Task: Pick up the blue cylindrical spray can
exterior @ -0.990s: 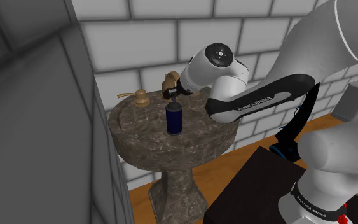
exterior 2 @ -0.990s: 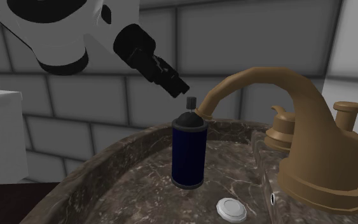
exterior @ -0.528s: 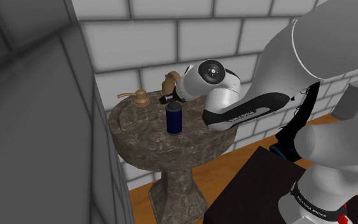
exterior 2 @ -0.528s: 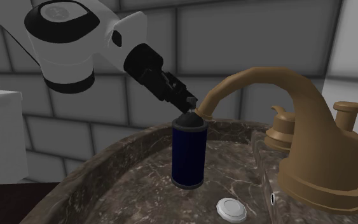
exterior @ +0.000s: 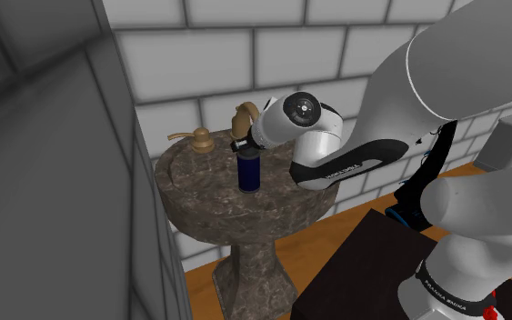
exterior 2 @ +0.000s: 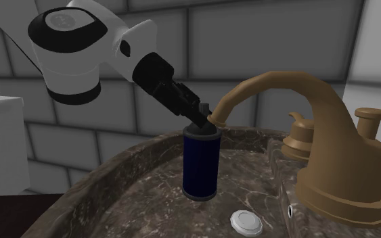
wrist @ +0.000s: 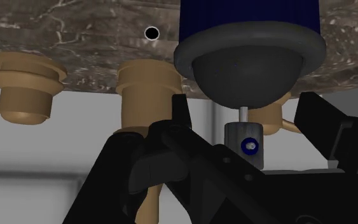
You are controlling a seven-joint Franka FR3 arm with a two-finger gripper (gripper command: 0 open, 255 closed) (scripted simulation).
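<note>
Dark-blue cylindrical spray can (exterior 2: 201, 162) with black domed cap, upright in the mottled brown stone basin (exterior 2: 107, 186), just beside the tan curved faucet (exterior 2: 317, 115), on the second exterior view's left. Black two-finger gripper (wrist: 244, 118) spread wide astride the nozzle, clasping nothing, probably lined up to sink lower and clamp the body.

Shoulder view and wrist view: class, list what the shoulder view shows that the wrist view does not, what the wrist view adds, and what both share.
Shoulder view: the marbled pedestal, the wooden floor, the black stand and the white arm. Wrist view: the nozzle with its small hole, between the open gripper's fingers, which stand apart. Both: the blue spray can, the brown faucet and the marbled sink.
</note>
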